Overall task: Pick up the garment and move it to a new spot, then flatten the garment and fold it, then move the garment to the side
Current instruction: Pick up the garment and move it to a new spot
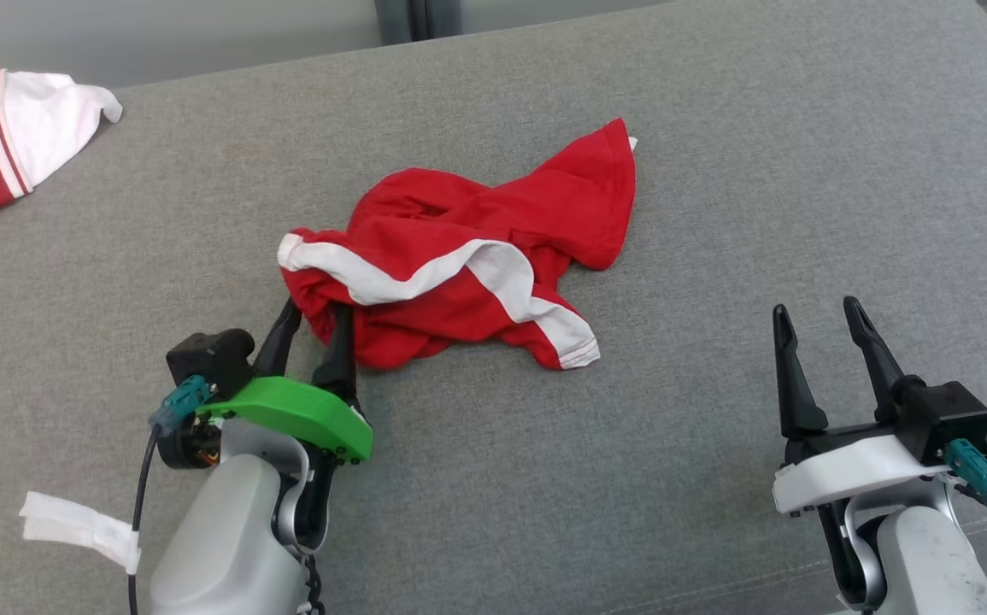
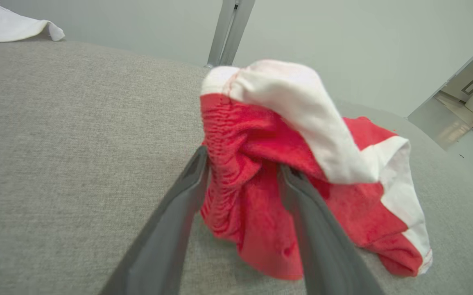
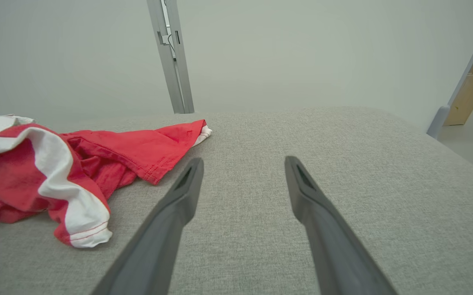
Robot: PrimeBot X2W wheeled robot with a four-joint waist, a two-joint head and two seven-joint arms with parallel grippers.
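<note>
The garment (image 1: 476, 256) is a crumpled piece of red cloth with white bands, lying in a heap near the middle of the grey cushioned surface (image 1: 758, 154). My left gripper (image 1: 315, 314) is at the garment's near-left edge. In the left wrist view its fingers (image 2: 187, 184) stand apart, with a bunched red fold of the garment (image 2: 256, 135) between them. My right gripper (image 1: 816, 309) is open and holds nothing, low on the right, well away from the cloth. The right wrist view has the garment (image 3: 35, 164) lying to the left of the right gripper (image 3: 243, 161).
Another red and white piece of clothing (image 1: 6, 137) lies at the far left corner of the surface. A metal post (image 1: 416, 17) stands behind the back edge. A strip of white tape (image 1: 74, 525) hangs from the left arm's cable.
</note>
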